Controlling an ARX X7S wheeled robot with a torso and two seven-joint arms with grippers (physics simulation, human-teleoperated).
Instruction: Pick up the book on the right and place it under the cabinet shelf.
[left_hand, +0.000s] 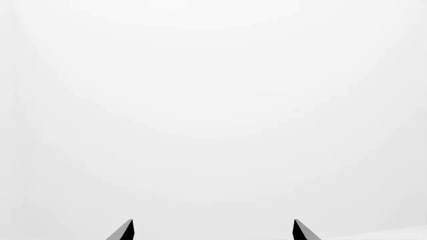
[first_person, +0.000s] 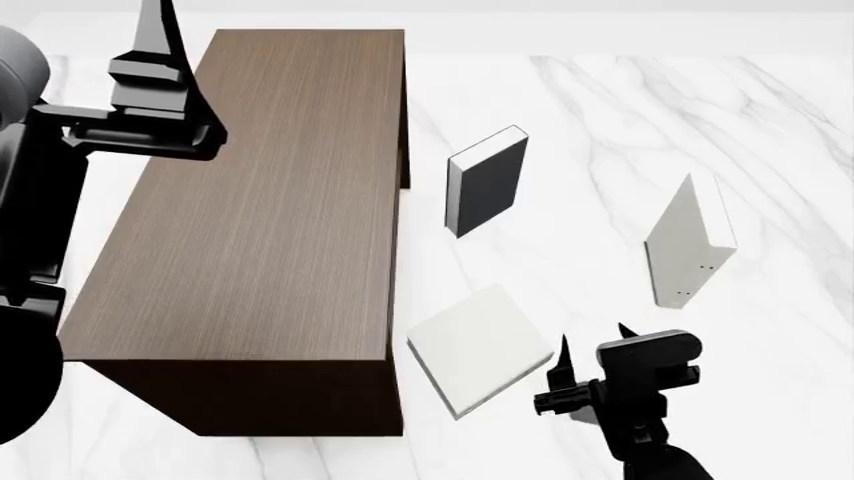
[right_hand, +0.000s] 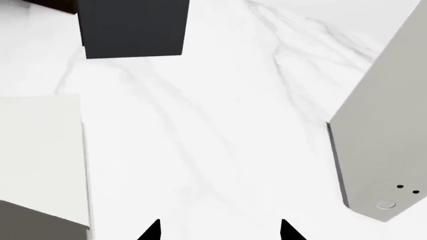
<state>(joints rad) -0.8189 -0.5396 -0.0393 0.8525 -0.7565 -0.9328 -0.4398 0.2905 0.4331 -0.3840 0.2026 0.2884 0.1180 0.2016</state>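
Book: the book (first_person: 687, 245) stands upright on the white marble floor (first_person: 587, 120), at far right, well apart from everything else.
Left gripper (left_hand: 212, 232): open, holding nothing, raised over the cabinet shelf (first_person: 267, 190).
Other books: black-covered book (first_person: 487, 182) upright; pale flat book (first_person: 478, 345) lying beside the cabinet shelf.
Right gripper (first_person: 590, 362): open, empty, near the book's lower corner.
Handling: likely light, stiff, slick-covered, easily tipped; pinch across the thin covers near the spine.

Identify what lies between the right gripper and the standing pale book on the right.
Only bare marble floor. The right wrist view shows the right gripper open, the book apart from it.
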